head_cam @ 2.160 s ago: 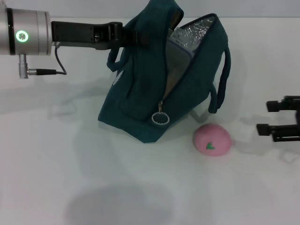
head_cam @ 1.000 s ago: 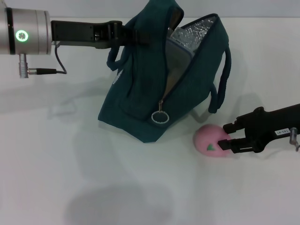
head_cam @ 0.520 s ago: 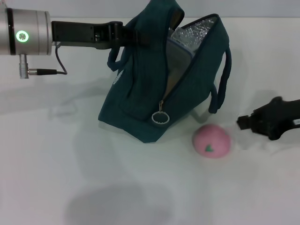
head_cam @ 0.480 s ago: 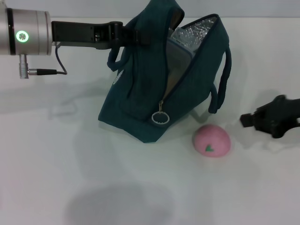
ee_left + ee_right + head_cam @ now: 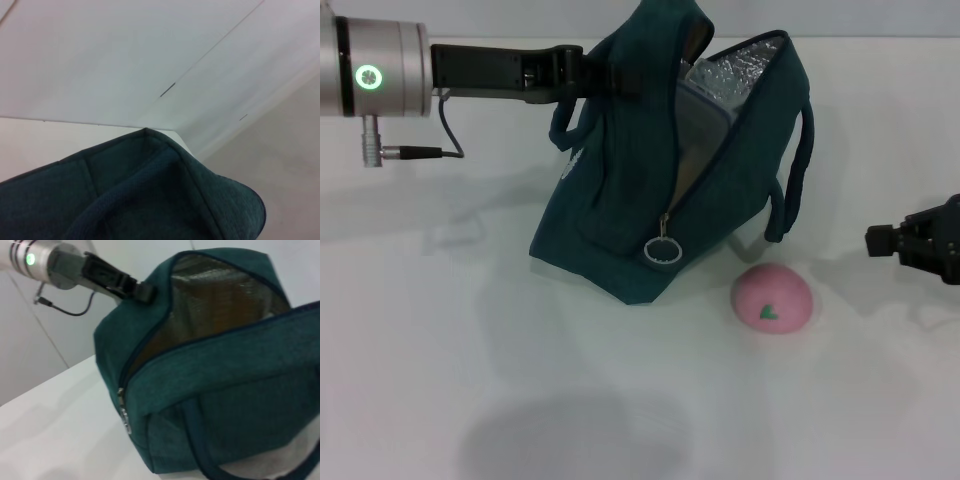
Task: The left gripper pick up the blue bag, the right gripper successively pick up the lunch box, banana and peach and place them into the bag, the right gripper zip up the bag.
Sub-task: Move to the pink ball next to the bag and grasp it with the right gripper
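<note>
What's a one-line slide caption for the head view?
Left gripper holds the open blue bag up; peach lies on the table beside it; right gripper off to the side.

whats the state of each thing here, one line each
blue bag: unzipped, mouth open, held up at its top
left end effector: shut on the bag's top edge
peach: on the table, outside the bag
right end effector: empty, right of the peach

Head view — looks forward and down across the white table point(image 5: 440, 380), taking in the whole blue bag point(image 5: 650, 190). Left wrist view — sits right against the bag's fabric, tilted up toward a pale wall. Right wrist view faces the bag's open side from nearby; all three share the bag.
</note>
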`<state>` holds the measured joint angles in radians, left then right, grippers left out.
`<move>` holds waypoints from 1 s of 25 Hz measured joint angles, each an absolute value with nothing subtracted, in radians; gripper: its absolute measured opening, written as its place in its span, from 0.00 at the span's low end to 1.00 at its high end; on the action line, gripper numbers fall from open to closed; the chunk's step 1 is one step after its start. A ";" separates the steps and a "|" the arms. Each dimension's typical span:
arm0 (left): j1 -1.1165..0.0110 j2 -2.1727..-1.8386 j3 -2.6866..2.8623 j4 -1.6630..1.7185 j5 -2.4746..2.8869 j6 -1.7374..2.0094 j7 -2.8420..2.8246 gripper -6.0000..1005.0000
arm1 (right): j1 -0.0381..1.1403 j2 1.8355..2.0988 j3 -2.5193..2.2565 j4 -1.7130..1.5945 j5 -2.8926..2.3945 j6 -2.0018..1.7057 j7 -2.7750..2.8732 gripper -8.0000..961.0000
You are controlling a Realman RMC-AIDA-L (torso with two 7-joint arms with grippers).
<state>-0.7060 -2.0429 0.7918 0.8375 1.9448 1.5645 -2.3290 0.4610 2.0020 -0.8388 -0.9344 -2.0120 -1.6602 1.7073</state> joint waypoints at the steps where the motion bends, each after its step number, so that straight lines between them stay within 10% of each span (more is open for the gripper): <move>1: -0.706 -2.042 0.792 0.838 1.945 1.564 -2.329 0.06 | 0.462 2.008 -0.840 -0.933 -2.012 -1.662 1.674 0.05; 8: -0.707 -2.042 0.791 0.838 1.945 1.563 -2.329 0.06 | 0.466 2.014 -0.907 -0.924 -2.013 -1.633 1.651 0.11; 25: -0.707 -2.040 0.792 0.838 1.945 1.563 -2.324 0.06 | 0.497 2.022 -1.230 -0.932 -2.009 -1.393 1.650 0.75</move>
<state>-0.7071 -2.0403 0.7915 0.8376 1.9451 1.5626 -2.3243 0.4971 2.0221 -1.2296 -0.9323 -2.0091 -1.3932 1.6499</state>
